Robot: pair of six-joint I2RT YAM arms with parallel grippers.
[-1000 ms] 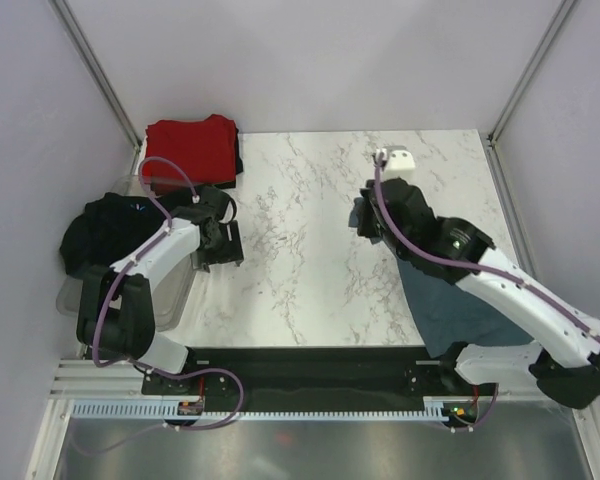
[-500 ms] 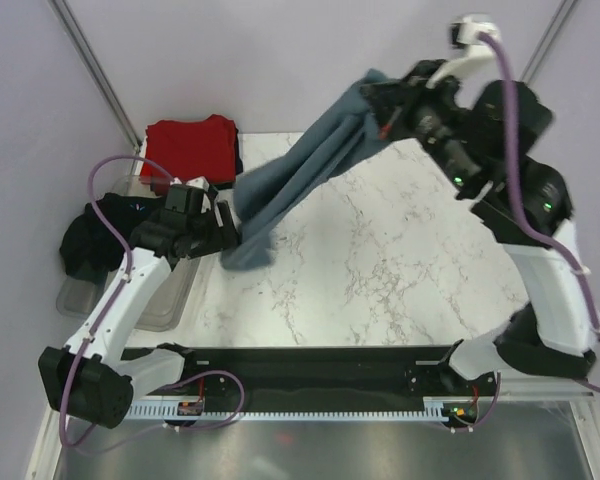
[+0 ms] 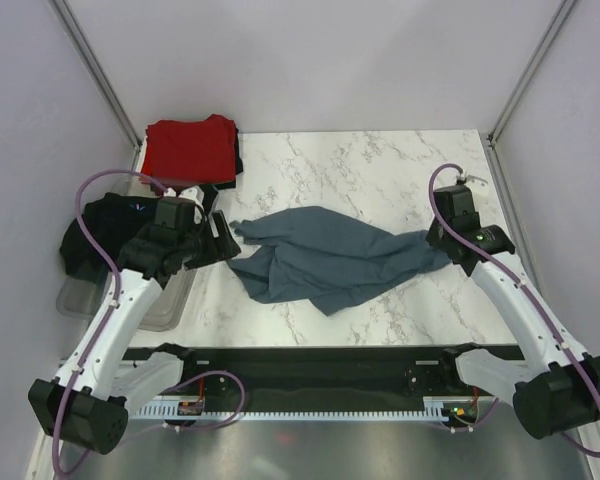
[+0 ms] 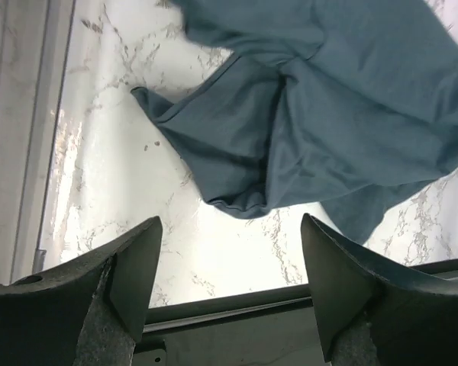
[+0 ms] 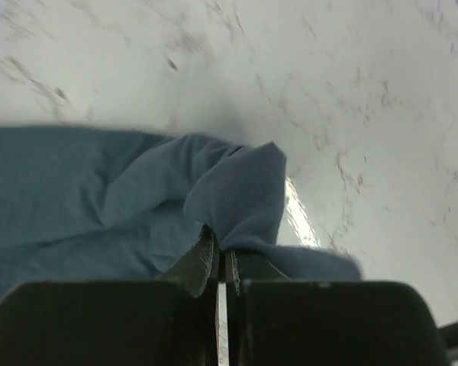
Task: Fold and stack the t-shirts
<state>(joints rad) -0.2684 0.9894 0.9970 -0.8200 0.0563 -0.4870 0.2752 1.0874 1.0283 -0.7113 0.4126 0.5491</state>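
**Down from mid-air onto the desk, left end loose**

Half a second back, swung through the air from the right arm alone. Now lowered and lying rumpled across the middle of the white marbled desk (image 3: 380, 170): the slate blue-grey cloth t-shirt (image 3: 325, 255). Means lay-down done, smoothing not. Bunched and creased all over, so by the look of it no fold started yet.

At the far left, a black cloth t-shirt (image 3: 100, 235) heaped over the clear grey plastic tray (image 3: 170, 300). Beyond it, a bright red cloth t-shirt (image 3: 190, 148) folded at the far-left corner of the desk.

Next, the left pincer (image 3: 218, 240), spread wide and gripping nothing, just beside the left edge of the blue-grey cloth. From its wrist view, a hem corner just ahead of the open gap, apart from both fingers.

Then the body of the shirt itself, running rightward and narrowing to a twisted tail.

At the right end, the right pincer (image 3: 435, 238), pressed together on that tail, pinching a fold of cloth low over the desk.

Probably calls for a release there, then fresh holds on two corners to pull things flat.
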